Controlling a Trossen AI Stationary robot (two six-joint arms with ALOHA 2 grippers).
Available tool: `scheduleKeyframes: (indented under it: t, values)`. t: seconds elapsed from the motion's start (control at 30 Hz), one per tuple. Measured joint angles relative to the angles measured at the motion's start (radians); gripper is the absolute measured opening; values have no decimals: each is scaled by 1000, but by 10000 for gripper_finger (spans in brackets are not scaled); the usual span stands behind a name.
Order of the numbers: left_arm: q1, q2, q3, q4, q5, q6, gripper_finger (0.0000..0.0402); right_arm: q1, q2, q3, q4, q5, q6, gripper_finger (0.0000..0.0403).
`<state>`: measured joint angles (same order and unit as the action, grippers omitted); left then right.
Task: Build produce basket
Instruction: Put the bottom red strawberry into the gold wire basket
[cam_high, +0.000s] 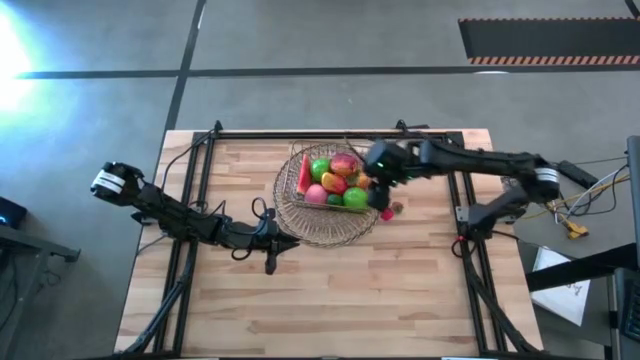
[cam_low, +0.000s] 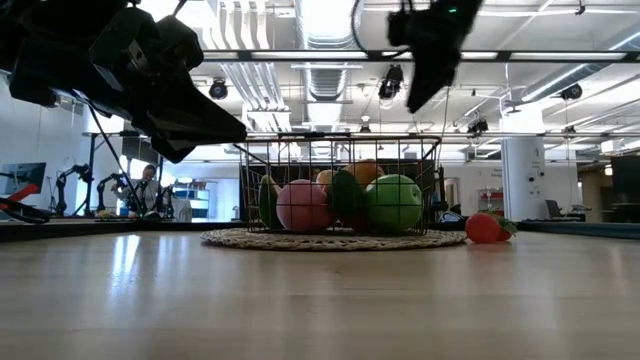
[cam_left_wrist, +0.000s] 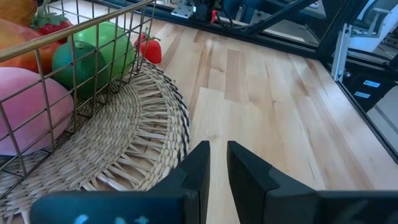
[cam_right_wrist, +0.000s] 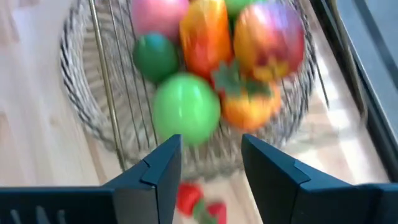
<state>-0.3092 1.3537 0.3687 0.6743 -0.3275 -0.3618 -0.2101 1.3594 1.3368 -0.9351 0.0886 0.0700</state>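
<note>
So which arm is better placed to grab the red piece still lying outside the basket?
Right, I'd say. The right hand hangs open above the red piece, at the basket edge on that side. The left hand sits nearly shut across the woven mat, farther away.

My two grippers are black. The basket (cam_high: 333, 178) is pale gold wire on a tan woven mat (cam_high: 325, 225). Inside sit bright green (cam_high: 355, 198), pink (cam_high: 316, 194), orange-red and dark green fruit. The table (cam_high: 330, 290) is light striped wood.
</note>
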Motion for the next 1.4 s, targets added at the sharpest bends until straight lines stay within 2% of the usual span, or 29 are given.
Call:
scheduleKeyframes:
  t: [0.13, 0.37, 0.5, 0.57, 0.73, 0.87, 1.17, 1.4]
  values:
    - [0, 0, 0, 0, 0, 0, 38, 36, -143, -189, 20, 48, 100, 160]
    - [0, 0, 0, 0, 0, 1, 38, 37, -347, -578, 84, 71, 352, 160]
    - [0, 0, 0, 0, 0, 5, 38, 33, -394, -731, 177, 72, 373, 160]
    - [0, 0, 0, 0, 0, 5, 38, 33, -398, -783, 263, 72, 328, 160]
    - [0, 0, 0, 0, 0, 5, 38, 33, -382, -851, 453, 72, 203, 159]
    - [0, 2, 0, 1, 0, 4, 38, 33, -375, -854, 492, 71, 158, 149]
    - [0, 2, 0, 7, -1, 1, 38, 33, -361, -855, 498, 68, 137, 93]
    - [0, 2, 0, 13, -1, 1, 38, 34, -293, -855, 522, -31, 99, 42]
